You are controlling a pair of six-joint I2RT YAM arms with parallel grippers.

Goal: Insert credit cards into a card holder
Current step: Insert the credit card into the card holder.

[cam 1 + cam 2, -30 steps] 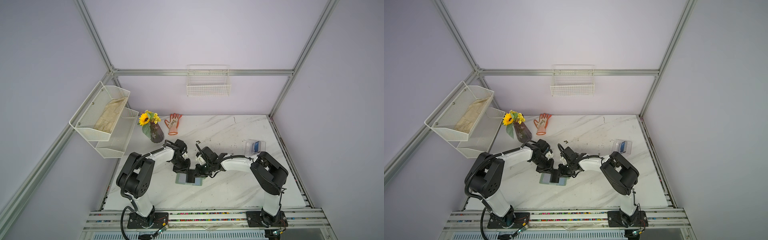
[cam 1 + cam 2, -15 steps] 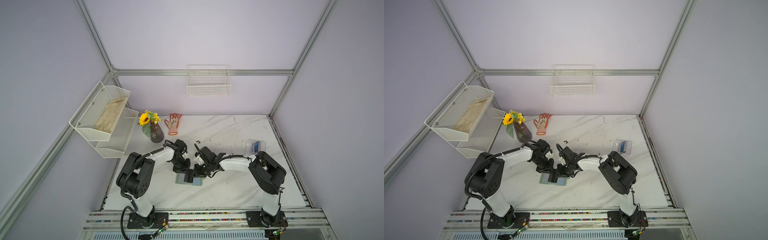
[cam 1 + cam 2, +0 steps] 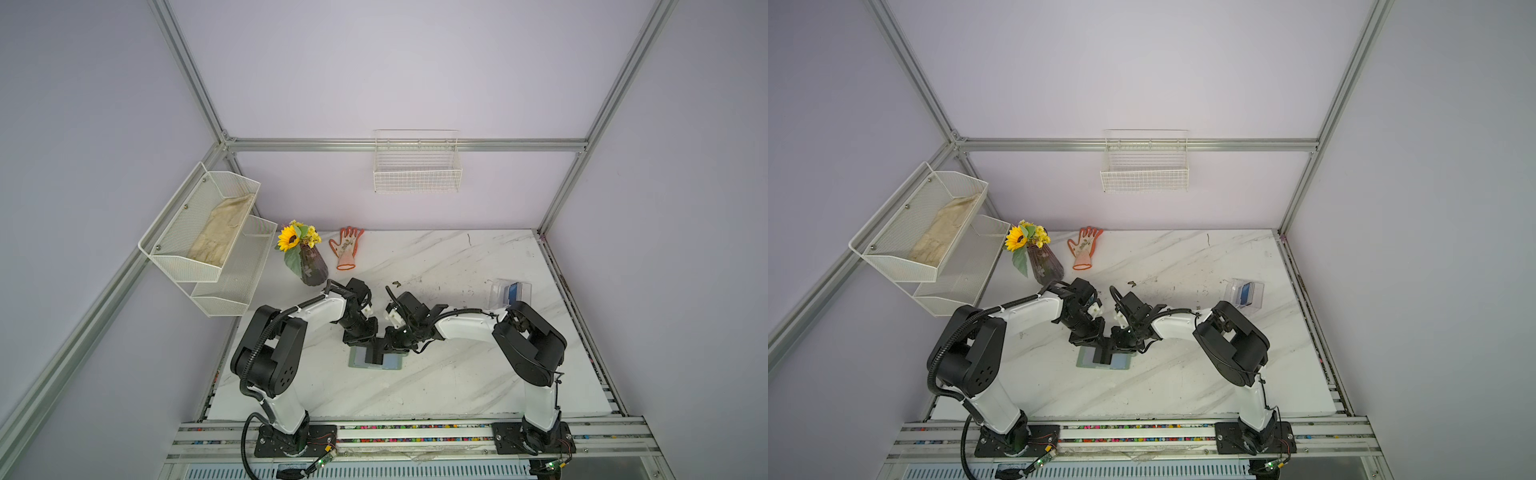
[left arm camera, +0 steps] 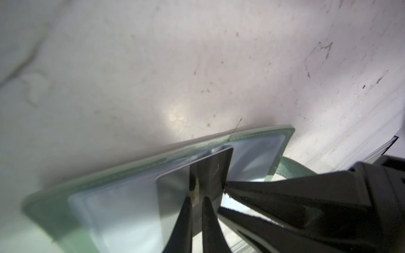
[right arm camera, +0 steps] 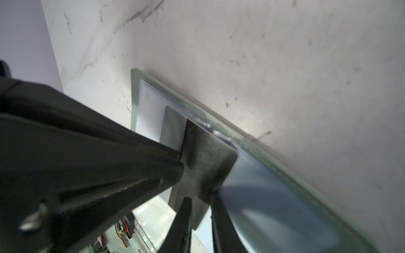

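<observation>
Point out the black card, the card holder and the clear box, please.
black card (image 4: 210,166): left wrist view, on its flat face.
card holder (image 3: 356,359): in a top view, on the uncovered page beside the card.
clear box (image 3: 496,293): in a top view, on its clear wall.

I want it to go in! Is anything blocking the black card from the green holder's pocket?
Nothing I can see blocks it. One end of the black card already sits under the clear sleeve of the card holder.
</observation>
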